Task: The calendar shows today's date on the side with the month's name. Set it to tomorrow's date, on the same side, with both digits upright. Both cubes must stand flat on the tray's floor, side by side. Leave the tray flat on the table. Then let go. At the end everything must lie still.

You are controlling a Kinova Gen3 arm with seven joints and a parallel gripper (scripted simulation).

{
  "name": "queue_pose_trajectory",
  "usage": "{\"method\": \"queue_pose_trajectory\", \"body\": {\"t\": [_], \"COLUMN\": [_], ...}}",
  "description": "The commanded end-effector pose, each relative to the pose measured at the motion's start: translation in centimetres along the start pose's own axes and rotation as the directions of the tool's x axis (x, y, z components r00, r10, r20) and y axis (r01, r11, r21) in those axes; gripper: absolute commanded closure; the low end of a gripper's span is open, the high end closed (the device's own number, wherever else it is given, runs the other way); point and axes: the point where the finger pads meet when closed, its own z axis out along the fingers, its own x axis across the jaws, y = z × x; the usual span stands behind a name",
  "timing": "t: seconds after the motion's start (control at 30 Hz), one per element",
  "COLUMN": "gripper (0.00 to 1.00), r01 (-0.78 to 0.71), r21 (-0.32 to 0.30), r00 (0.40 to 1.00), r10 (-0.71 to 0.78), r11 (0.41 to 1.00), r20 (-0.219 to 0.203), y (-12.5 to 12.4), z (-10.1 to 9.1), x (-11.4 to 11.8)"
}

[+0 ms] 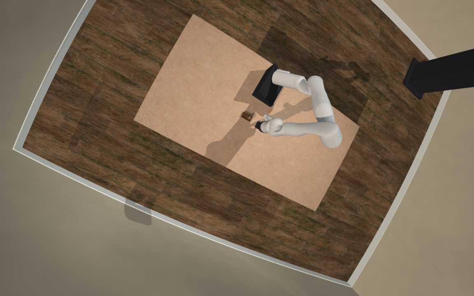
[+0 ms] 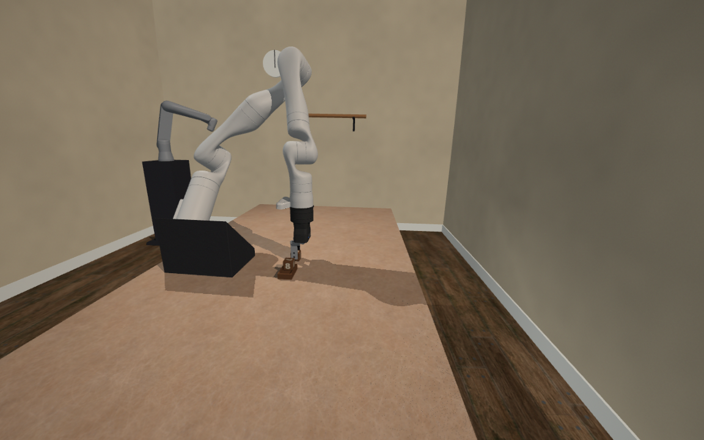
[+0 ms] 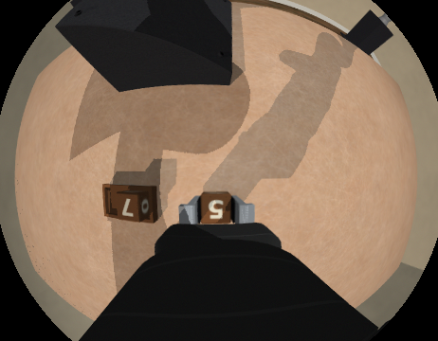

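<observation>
My gripper (image 2: 295, 253) (image 3: 215, 205) is shut on a brown cube (image 2: 299, 255) (image 3: 216, 217). A white 5 shows on this cube in the wrist view, upside down there. The fingers hold it from two sides, beside the tray. The brown tray (image 1: 243, 114) (image 2: 285, 276) (image 3: 106, 203) lies to the left in the wrist view. One other brown cube (image 1: 249, 117) (image 2: 288, 265) (image 3: 126, 200) stands in the tray's right part in that view. It shows a 7 on top and a 0 on its right side, and an 8 faces the exterior view. The month's name is not readable.
The black robot base (image 1: 266, 88) (image 2: 201, 249) (image 3: 181, 52) stands close behind the tray. The arm's shadow falls across the tray and mat. A black pedestal (image 1: 452, 70) (image 2: 168, 191) with a grey arm stands farther off.
</observation>
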Motion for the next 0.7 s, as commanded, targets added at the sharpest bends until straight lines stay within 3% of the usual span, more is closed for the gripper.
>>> {"method": "queue_pose_trajectory", "body": {"t": [0.0, 0.23, 0.37, 0.5, 0.53, 0.67], "gripper": [0.43, 0.43, 0.31, 0.31, 0.25, 0.19], "r01": [0.000, 0.000, 0.000, 0.000, 0.000, 0.000], "r21": [-0.001, -0.001, -0.001, -0.001, -0.001, -0.001], "r00": [1.000, 1.000, 1.000, 1.000, 1.000, 1.000], "r10": [0.000, 0.000, 0.000, 0.000, 0.000, 0.000], "r11": [1.000, 1.000, 1.000, 1.000, 1.000, 1.000], "r20": [0.001, 0.001, 0.001, 0.001, 0.001, 0.001], "y": [0.04, 0.04, 0.04, 0.04, 0.04, 0.04], "z": [-0.05, -0.05, -0.05, -0.05, -0.05, -0.05], "x": [-0.03, -0.03, -0.03, -0.03, -0.03, -0.03]}}
